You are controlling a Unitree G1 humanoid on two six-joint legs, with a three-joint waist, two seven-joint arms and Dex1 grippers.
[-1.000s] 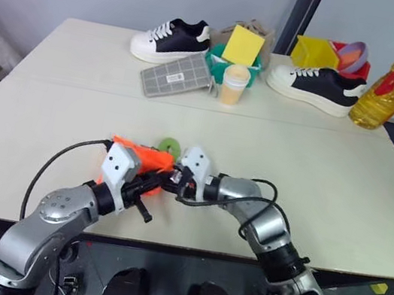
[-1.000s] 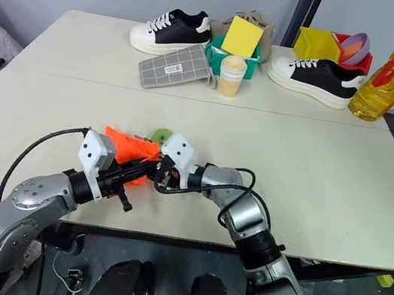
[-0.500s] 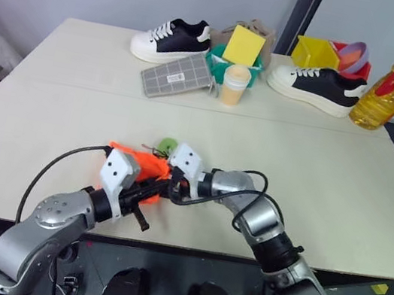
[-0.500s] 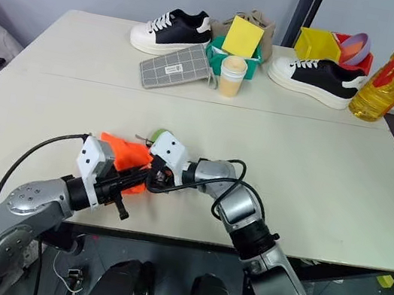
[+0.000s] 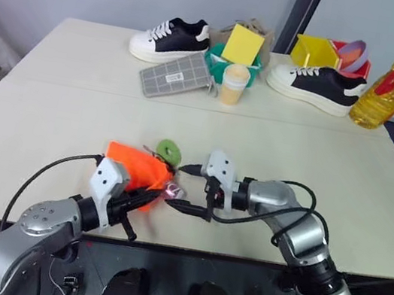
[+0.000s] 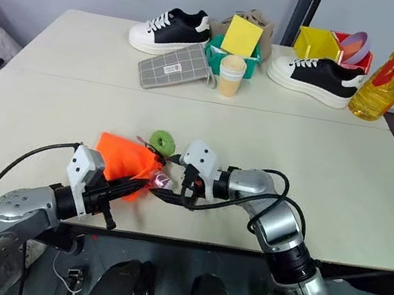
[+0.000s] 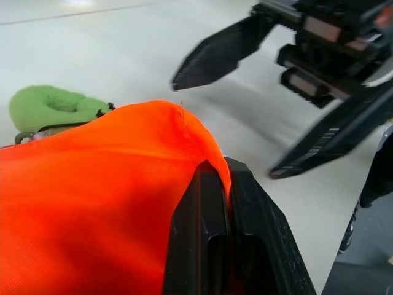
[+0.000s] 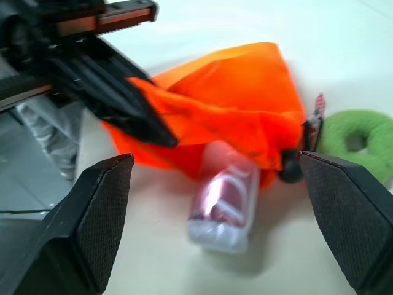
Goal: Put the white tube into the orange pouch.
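Near table edge, the left gripper (image 5: 143,201) is closed on the orange pouch (image 5: 136,169), pinching its fabric. The white tube (image 8: 224,201) lies at the pouch mouth, half inside (cap end sticking out toward the right). Just right of it the right gripper (image 5: 195,190) stands wide open, holding nothing. Farther, green disc tag (image 5: 169,149) lies behind pouch.
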